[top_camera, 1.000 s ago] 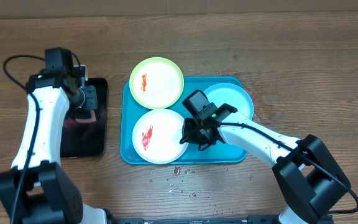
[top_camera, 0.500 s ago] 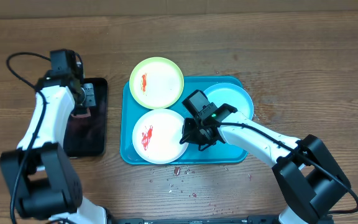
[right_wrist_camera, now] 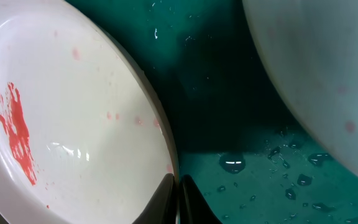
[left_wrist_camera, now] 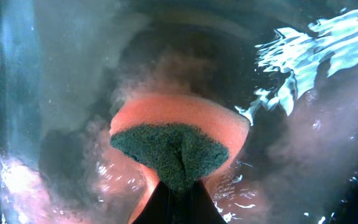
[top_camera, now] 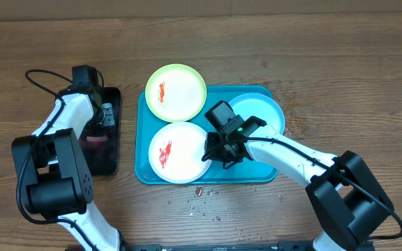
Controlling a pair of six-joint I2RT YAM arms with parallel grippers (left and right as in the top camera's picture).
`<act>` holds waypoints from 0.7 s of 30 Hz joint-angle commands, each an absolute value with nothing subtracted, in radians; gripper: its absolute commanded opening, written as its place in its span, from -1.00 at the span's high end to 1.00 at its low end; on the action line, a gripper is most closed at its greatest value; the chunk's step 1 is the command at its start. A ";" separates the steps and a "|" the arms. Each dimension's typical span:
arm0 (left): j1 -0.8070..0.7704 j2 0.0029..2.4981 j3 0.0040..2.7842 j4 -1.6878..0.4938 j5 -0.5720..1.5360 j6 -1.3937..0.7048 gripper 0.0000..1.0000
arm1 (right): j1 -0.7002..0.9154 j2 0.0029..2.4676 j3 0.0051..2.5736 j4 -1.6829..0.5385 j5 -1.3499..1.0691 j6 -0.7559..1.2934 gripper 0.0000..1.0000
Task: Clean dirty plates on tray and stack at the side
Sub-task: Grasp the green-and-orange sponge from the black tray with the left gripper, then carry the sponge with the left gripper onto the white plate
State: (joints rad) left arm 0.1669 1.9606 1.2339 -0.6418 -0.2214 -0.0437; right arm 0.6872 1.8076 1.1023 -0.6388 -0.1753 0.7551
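left gripper was clamped shut on a pink foam sponge with green scouring face, over the wet black rectangular tray at frame left. right gripper was closed, its tips at the rim of the red-smeared white round plate; a pinch could not be confirmed. that plate lay lower left in the large turquoise plastic tray, the pale blue round plate upper right, and the yellow-green round plate overhung its upper-left corner.

Plates crowded the tray; only a narrow channel of bare tray floor lay between the white plate and the pale blue plate, and the right fingers, pressed together, were at the white plate's rim. The black tray hemmed the left side. Open surface lay to the right.
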 commanded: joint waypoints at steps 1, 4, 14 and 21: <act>0.168 2.088 1.212 -0.654 -0.213 -0.072 0.92 | 0.687 1.811 1.098 -0.632 -0.165 0.756 0.90; 0.168 2.125 1.212 -0.659 -0.208 -0.071 0.92 | 0.687 1.811 1.098 -0.632 -0.166 0.756 0.90; 0.168 2.128 1.232 -0.679 -0.191 -0.067 0.92 | 0.687 1.811 1.098 -0.632 -0.166 0.756 0.90; 0.168 1.973 1.443 -0.862 -0.188 -0.065 0.92 | 0.687 1.811 1.099 -0.622 -0.166 0.756 0.90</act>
State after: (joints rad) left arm 0.1596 2.0132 1.3647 -0.8139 -0.2237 -0.0528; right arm 0.6872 1.8076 1.1023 -0.6304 -0.1757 0.7551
